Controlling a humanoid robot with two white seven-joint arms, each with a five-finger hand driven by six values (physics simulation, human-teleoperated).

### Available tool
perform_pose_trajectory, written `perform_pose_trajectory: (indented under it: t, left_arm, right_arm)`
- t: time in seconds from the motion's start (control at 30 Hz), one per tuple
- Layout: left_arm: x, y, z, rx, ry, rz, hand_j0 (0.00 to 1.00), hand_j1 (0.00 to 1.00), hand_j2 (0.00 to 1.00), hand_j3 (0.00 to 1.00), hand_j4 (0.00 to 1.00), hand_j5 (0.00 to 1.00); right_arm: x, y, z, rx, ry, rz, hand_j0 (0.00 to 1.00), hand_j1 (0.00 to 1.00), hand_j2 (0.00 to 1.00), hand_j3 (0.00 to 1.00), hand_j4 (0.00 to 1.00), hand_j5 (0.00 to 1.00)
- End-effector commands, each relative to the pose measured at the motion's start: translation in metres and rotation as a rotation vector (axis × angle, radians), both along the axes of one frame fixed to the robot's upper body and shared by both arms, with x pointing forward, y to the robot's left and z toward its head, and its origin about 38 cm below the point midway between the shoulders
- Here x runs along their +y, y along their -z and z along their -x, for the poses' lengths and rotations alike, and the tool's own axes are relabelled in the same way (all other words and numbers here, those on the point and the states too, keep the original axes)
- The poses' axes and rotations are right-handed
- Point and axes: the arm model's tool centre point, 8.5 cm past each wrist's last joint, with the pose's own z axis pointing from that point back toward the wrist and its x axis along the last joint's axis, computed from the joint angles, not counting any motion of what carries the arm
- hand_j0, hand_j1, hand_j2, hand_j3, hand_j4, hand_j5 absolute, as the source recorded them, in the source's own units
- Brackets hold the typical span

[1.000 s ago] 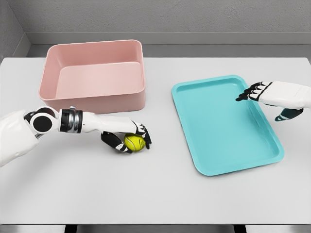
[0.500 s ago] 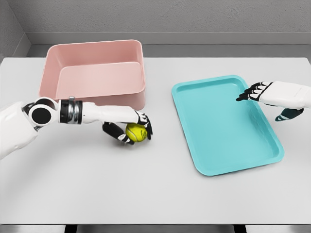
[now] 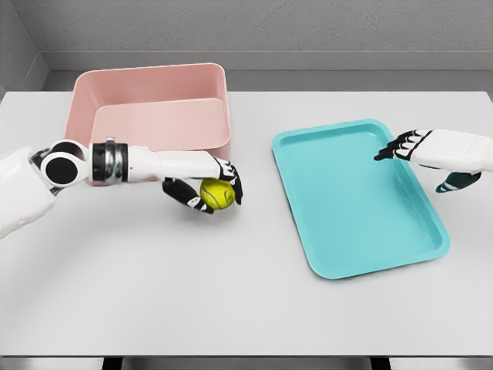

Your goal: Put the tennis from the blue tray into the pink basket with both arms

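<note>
Head view: left hand (image 3: 202, 190) fingers clasp the tennis ball (image 3: 217, 193); right hand (image 3: 431, 150) fingers spread, empty.

Desk: white desk (image 3: 231, 301), flat top filling most of the view, front edge showing along the bottom.
Wall: grey wall (image 3: 254, 27) right behind the desk's far edge.
Floor: dark strip of floor (image 3: 347, 79) between desk and wall.

A yellow-green fuzzy tennis ball (image 3: 217, 193), a pale pink plastic rectangular basket (image 3: 151, 117), a turquoise flat rectangular tray (image 3: 358, 196), a light grey tabletop (image 3: 246, 293), white arms with black-tipped fingers (image 3: 180, 193).
</note>
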Motion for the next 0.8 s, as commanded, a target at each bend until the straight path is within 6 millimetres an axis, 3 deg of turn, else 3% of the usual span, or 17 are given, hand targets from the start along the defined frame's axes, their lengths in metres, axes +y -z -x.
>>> perform_pose_trajectory:
  t: [0.0,0.77]
  left_arm:
    - [0.000,-0.001,-0.001,0.003,-0.006,0.008,0.57,0.57,0.57,0.57,0.57,0.57]
    - [0.010,-0.048,-0.022,-0.103,-0.062,0.072,0.57,0.57,0.57,0.57,0.57,0.57]
  right_arm:
    - [-0.001,-0.001,0.000,0.000,0.003,-0.004,1.00,1.00,1.00,1.00,1.00,1.00]
    - [-0.001,0.000,-0.001,0.002,0.006,-0.006,1.00,1.00,1.00,1.00,1.00,1.00]
